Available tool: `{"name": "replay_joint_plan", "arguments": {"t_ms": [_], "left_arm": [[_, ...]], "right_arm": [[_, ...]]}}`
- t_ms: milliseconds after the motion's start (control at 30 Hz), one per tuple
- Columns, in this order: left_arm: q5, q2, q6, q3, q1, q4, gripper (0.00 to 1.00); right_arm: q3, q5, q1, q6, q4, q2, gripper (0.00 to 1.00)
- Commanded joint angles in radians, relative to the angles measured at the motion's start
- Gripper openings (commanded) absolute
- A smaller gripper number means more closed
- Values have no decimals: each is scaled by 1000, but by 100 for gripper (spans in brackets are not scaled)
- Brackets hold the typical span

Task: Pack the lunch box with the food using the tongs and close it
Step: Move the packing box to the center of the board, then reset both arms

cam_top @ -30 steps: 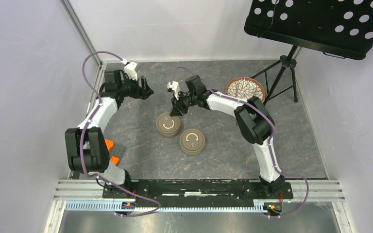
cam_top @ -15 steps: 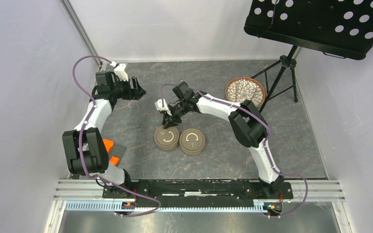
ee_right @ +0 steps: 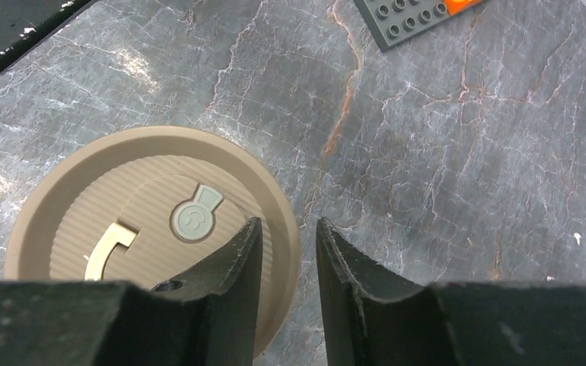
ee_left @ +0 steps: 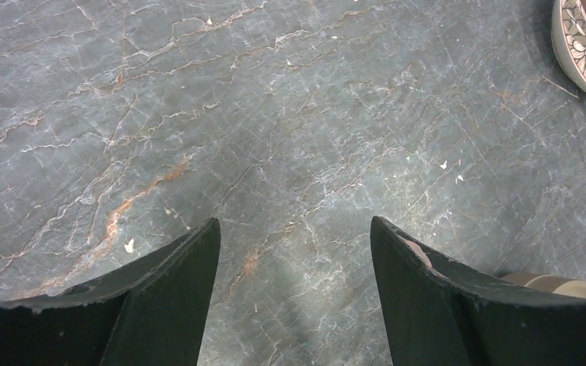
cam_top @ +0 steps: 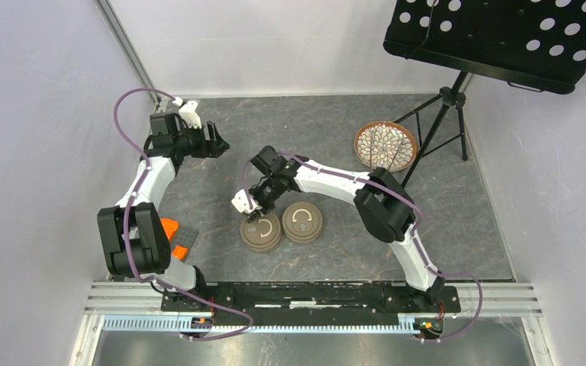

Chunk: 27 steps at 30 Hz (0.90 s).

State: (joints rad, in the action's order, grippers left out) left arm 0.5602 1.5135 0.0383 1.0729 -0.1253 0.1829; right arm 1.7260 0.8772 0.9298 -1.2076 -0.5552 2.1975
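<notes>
As both round tan lunch box tiers sit lidded at centre of table (cam_top: 336,114), left tier (cam_top: 261,230) just beside right tier (cam_top: 302,222), packing judged done.

Right pincer (ee_right: 286,225) low over left tier, narrowly parted, straddling lid rim, clamping nothing. Likely seating or nudging it.

Left pincer (ee_left: 294,229) spread wide, empty, parked far left, out of way.

Food not visible. Patterned plate (cam_top: 359,145) far right. Tongs not made out.
</notes>
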Motion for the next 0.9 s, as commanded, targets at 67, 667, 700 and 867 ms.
{"name": "replay_joint_plan", "arguments": {"t_ms": [67,667,700,867], "left_arm": [[34,-43,2,3,-10,6,84],[-49,212,154,650,-8,629,100],[-62,248,164,715,-8,684,100],[-171,358,158,951,-8,859,100]], "right_arm": [[0,-21,7,10,41,-60,49],[-375,-199,-323,917,720,-524,98],[-402,-235,-343,936,709,-563,98],[-577,-377,-456,1010,664,-749,98]]}}
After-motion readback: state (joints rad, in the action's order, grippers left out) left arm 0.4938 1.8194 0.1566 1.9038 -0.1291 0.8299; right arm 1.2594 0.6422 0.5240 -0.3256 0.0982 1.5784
